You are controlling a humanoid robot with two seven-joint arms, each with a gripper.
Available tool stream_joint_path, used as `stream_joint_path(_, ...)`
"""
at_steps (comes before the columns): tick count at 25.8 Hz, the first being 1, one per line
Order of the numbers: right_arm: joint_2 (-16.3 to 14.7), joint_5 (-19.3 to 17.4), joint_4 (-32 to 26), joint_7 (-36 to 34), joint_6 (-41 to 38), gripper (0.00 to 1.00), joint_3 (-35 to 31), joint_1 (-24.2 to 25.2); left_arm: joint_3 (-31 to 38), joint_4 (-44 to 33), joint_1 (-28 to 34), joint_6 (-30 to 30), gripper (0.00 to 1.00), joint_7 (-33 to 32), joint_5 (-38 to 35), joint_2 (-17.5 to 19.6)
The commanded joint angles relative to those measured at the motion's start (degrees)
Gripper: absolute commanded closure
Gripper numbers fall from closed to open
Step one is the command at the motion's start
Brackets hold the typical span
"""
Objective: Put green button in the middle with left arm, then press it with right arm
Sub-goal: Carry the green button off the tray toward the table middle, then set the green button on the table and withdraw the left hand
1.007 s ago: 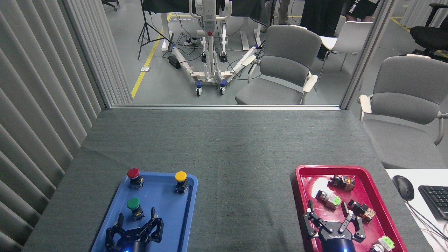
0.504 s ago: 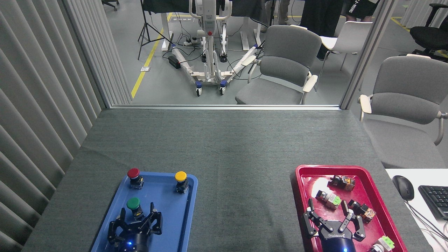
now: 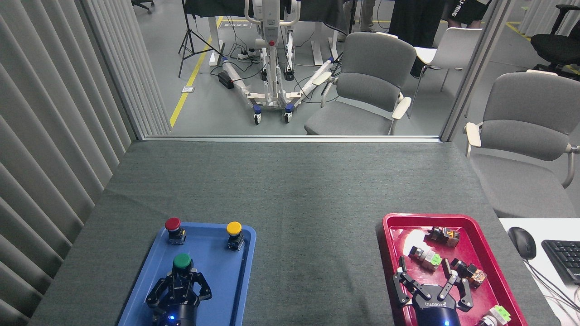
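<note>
The green button [image 3: 182, 261] shows its round green cap in the blue tray [image 3: 217, 280], near the tray's middle. My left gripper [image 3: 180, 277] is shut on the button's black base, fingers closed in just below the cap. My right gripper [image 3: 428, 276] hovers open over the red tray [image 3: 394, 226], with nothing between its fingers. The middle [image 3: 312, 253] is the bare dark grey-green cloth between the two trays.
A red button [image 3: 172, 225] and a yellow button [image 3: 234, 230] stand at the back of the blue tray. Several small switch parts [image 3: 428, 258] lie in the red tray. A mouse [image 3: 522, 242] and keyboard [image 3: 564, 258] sit on a white desk at right.
My left gripper moved forward to the green button and closed its fingers on the base. The button's cap has shifted slightly right. The right arm stayed still.
</note>
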Motion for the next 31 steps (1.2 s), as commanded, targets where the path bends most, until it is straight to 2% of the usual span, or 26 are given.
stream_joint_path(1, -0.13, -0.09, 0.06, 0.00, 0.09, 0.00, 0.09, 0.00, -1.54, -0.21, 0.17, -0.15, 1.00, 0.13, -0.07, 0.44)
stream_joint_path(6, -0.13, -0.09, 0.06, 0.00, 0.01, 0.00, 0.00, 0.00, -4.70, -6.36, 0.96, -2.08, 1.00, 1.62, 0.28, 1.94)
stream_joint_path(9, -0.04, 0.00, 0.06, -0.01, -0.08, 0.00, 0.00, 0.00, -9.01, -12.43, 1.58, -10.86, 1.00, 1.97, 3.27, 4.75)
stream_joint_path(11, -0.04, 0.00, -0.03, 0.00, -0.08, 0.00, -0.18, 0.00, -12.35, -13.57, 1.49, -14.91, 1.00, 2.68, 3.35, 3.96)
stream_joint_path(14, -0.04, 0.00, 0.06, 0.00, -0.17, 0.00, -0.70, 0.00, -18.15, -12.95, 0.43, -16.41, 1.00, 4.70, 3.35, 2.20)
stream_joint_path(16, -0.04, 0.09, 0.06, 0.00, -0.96, 0.00, -0.79, 0.00, -21.76, -10.05, -1.41, -20.27, 1.00, 4.52, 3.35, 1.14)
stream_joint_path(18, -0.13, 0.00, 0.06, 0.00, -0.96, 0.00, -0.79, 0.00, -23.34, -4.52, -2.99, -23.70, 1.00, 4.35, 3.18, -1.40)
stream_joint_path(20, -0.22, 0.00, 0.06, 0.00, -0.87, 0.00, -0.79, 0.00, -23.87, 1.11, -4.22, -23.79, 1.00, 4.35, 2.56, -4.65)
stream_joint_path(23, -0.39, -0.17, 0.24, -0.09, -0.96, 0.00, -0.79, 0.00, -25.89, 7.43, -7.30, -23.79, 1.00, 4.35, 1.86, -7.56)
stream_joint_path(26, -0.48, -0.17, 1.03, -0.09, -1.05, 0.00, -0.79, 0.00, -27.03, 10.51, -9.32, -23.70, 1.00, 4.79, 1.77, -8.79)
stream_joint_path(31, -0.31, -0.09, 1.38, -0.18, -1.05, 0.00, -0.79, 0.00, -27.47, 11.04, -9.94, -23.09, 1.00, 4.79, 1.69, -8.88)
